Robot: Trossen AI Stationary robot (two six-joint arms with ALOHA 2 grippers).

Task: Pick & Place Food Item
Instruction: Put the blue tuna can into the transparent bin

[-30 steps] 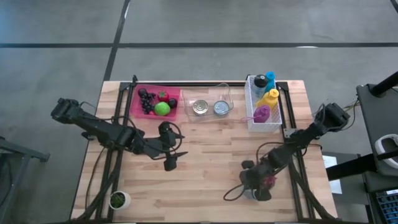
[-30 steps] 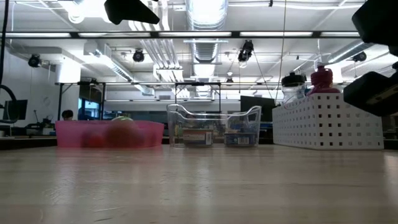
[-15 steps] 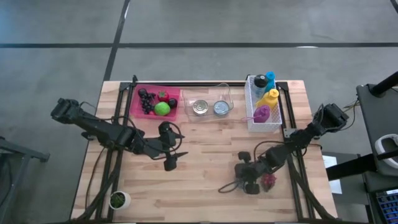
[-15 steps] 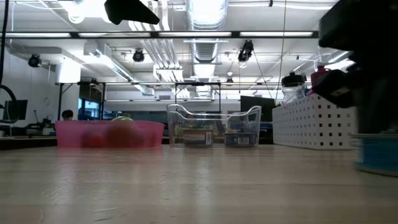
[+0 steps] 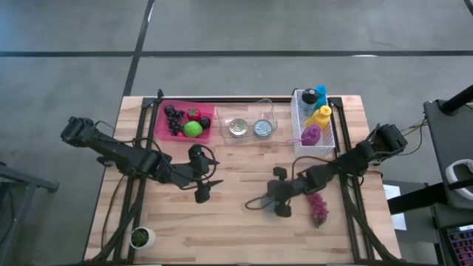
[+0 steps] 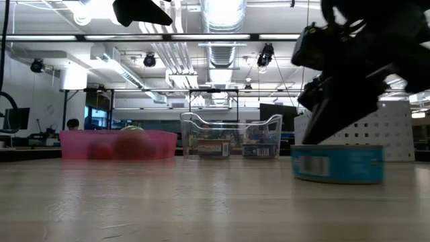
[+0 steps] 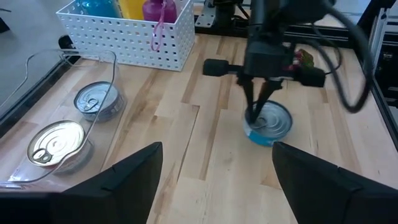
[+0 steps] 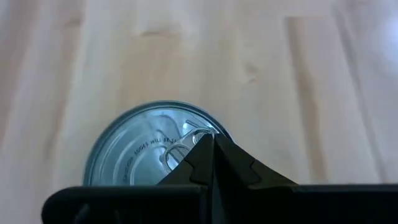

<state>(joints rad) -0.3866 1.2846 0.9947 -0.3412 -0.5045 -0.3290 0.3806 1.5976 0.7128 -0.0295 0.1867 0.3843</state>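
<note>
I see the can (image 6: 338, 163) closest to me, sitting flat on the wood counter (image 5: 244, 222). My right tool (image 7: 257, 116) is right on top of it. Its two fingers are pressed tight together, and their tips touch the pull ring on the lid (image 8: 163, 149). I cannot tell if the tips hook the ring or just rest on it. The can stands near the middle of the counter, a bit to the right. Just beside it, on the right, lies a small dark pink bunch (image 5: 318, 207). At the near left corner stands a little white pot (image 5: 141, 237) with something green in it. My left tool (image 5: 206, 188) hangs over the middle left of the counter, well apart from the can. Its fingers (image 7: 127, 171) stand wide and hold nothing. Farther back is a clear bin (image 5: 247, 125) with two more cans (image 7: 56, 143) inside. To its left is a pink tray (image 5: 184, 120) with a green fruit, a red one and some dark ones. To its right is a white basket (image 5: 313, 140) with bottles standing up in it.
</note>
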